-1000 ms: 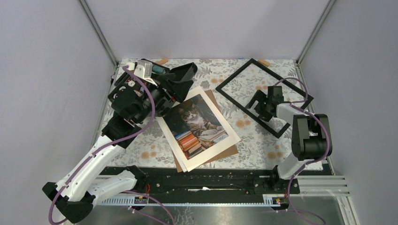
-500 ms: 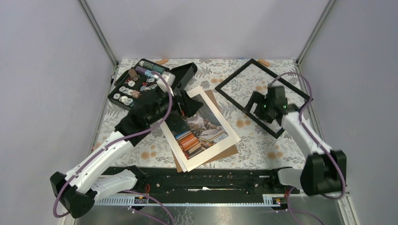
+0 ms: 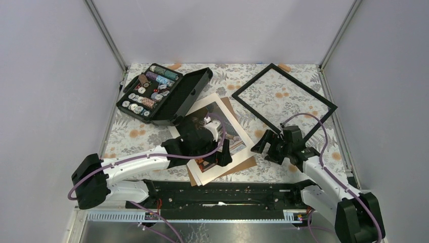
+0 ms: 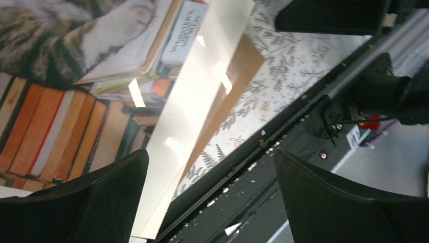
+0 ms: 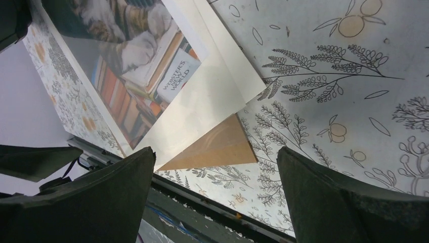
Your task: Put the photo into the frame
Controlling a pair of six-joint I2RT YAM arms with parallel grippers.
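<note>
The photo (image 3: 233, 132), a tabby cat among stacked books with a wide white border, lies mid-table on a brown board (image 3: 248, 163). My left gripper (image 3: 222, 152) hangs open over its near part, hiding the middle of it. The left wrist view shows the photo (image 4: 76, 76) with its border running between the spread fingers; nothing is held. My right gripper (image 3: 264, 147) is open just right of the photo's near right corner. In the right wrist view the photo (image 5: 136, 66) and the board's corner (image 5: 212, 149) lie ahead of the jaws. The empty black frame (image 3: 304, 85) lies far right.
An open black case of poker chips (image 3: 162, 91) sits at the back left, touching the photo's far corner. The black rail (image 3: 222, 190) runs along the table's near edge. Grey walls close in on the left, back and right.
Both arms have swung back toward the near edge. The left gripper moved off the poker chip case to over the photo. The right gripper left the frame for the photo's near right corner.
</note>
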